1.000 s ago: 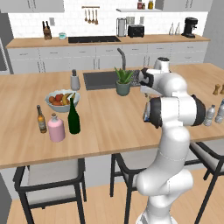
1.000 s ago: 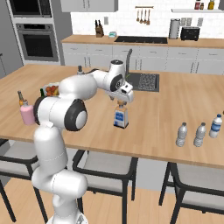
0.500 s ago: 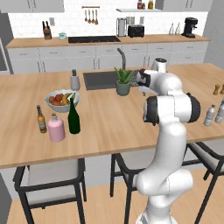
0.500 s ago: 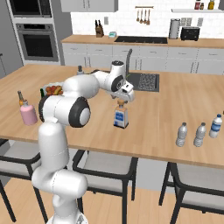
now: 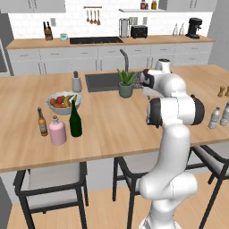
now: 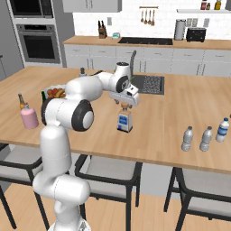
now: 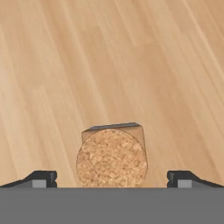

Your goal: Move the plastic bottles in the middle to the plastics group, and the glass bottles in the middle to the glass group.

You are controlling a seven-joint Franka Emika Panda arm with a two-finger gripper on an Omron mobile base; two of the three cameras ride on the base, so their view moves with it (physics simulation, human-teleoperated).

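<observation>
The squarish clear glass bottle [image 6: 125,120] with a blue label and tan cork stands upright mid-counter. My gripper [image 6: 125,104] hangs just above it, open, pointing down. In the hand view the cork top [image 7: 112,159] sits centred between my wide-apart fingertips [image 7: 41,178], and my gripper [image 7: 112,180] touches nothing. The tall green wine bottle [image 5: 75,120] stands beside the pink flask [image 5: 57,130] and the brown beer bottle [image 5: 42,122] at the left. Three pale plastic bottles [image 6: 206,138] stand together at the counter's right end.
A fruit bowl [image 5: 62,102] sits behind the glass group. A potted plant [image 5: 125,83] and a sink [image 5: 103,81] lie at the counter's far side, with a grey shaker [image 5: 76,82] to the left. Small brown shakers [image 5: 220,91] stand far right. Stools are tucked under the near edge.
My hand has barely shifted above the blue-labelled bottle. The jaws stay open and the bottles have not moved.
</observation>
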